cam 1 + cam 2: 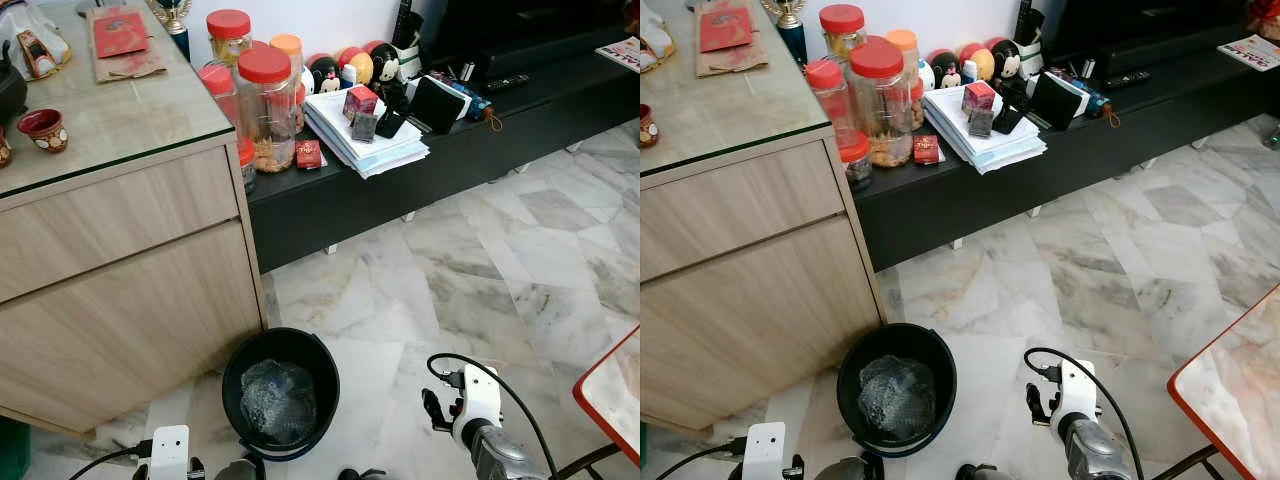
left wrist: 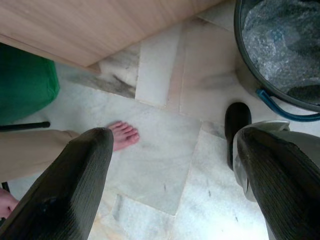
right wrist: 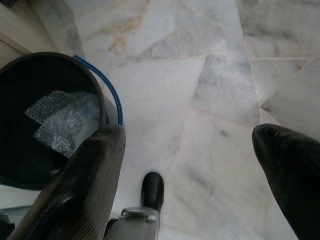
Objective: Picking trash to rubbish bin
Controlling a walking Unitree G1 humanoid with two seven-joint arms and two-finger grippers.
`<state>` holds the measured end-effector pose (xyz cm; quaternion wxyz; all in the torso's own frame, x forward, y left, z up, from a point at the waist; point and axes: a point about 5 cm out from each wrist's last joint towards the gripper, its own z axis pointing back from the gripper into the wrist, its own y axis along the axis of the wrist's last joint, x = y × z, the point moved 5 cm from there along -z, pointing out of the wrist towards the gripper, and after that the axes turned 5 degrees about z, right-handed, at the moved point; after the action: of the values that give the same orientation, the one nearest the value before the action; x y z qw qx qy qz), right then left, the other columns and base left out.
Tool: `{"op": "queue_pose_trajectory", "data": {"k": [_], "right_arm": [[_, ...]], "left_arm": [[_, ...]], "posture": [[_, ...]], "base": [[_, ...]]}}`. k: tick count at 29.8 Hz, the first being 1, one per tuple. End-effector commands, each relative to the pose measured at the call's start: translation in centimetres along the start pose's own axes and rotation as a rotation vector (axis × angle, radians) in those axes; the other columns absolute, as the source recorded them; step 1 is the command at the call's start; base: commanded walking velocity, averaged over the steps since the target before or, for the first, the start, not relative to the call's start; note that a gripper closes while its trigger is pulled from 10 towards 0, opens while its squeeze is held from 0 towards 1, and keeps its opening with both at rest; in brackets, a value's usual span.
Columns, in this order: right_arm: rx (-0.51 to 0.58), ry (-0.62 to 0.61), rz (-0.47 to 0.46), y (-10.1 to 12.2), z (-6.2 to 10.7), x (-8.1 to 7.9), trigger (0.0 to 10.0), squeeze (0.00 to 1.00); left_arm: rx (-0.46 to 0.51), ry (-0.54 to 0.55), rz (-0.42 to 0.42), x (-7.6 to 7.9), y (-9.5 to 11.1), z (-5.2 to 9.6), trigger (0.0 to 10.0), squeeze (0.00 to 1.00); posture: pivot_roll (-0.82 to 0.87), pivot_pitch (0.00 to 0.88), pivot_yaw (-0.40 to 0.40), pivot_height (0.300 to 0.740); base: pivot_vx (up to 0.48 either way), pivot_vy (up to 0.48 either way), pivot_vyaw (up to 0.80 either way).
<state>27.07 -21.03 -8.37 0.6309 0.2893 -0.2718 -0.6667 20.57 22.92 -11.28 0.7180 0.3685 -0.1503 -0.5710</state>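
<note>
Bubble wrap (image 1: 278,400) lying inside black bin (image 1: 240,365) on floor, between and below both jaws, spread apart, empty.

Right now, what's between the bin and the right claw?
Just bare marble floor between the black bin and the open right claw, in the right wrist view.

Open marble floor (image 1: 450,290) right of the bin (image 1: 281,392) — wooden cabinet (image 1: 120,290) crowds its left; black shelf (image 1: 400,180) behind.

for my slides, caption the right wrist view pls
Open right gripper above marble floor, beside black bin holding bubble wrap.
</note>
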Motion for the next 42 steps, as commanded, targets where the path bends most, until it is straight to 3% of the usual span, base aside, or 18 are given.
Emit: {"op": "queue_pose_trajectory", "data": {"k": [1, 13, 42], "right_arm": [[-0.038, -0.004, -0.01, -1.25, 0.24, 0.14, 10.0, 0.0], [-0.037, -0.013, -0.039, -1.56, 0.34, 0.26, 10.0, 0.0], [-0.02, -0.009, -0.051, -1.2, 0.3, 0.26, 10.0, 0.0]], "left_arm": [[-0.044, 0.005, 0.0, -0.14, -1.39, 0.34, 10.0, 0.0], [-0.03, -0.017, -0.008, 0.45, -0.75, 0.2, 10.0, 0.0], [-0.04, -0.02, -0.003, 0.8, -1.16, 0.39, 10.0, 0.0]], "posture": [[0.09, 0.145, -0.081, 0.74], [0.09, 0.154, -0.078, 0.74], [0.07, 0.175, -0.088, 0.74]], "base": [[0.0, 0.0, 0.0], [-0.11, 0.0, 0.0], [-0.365, 0.0, 0.0]]}}
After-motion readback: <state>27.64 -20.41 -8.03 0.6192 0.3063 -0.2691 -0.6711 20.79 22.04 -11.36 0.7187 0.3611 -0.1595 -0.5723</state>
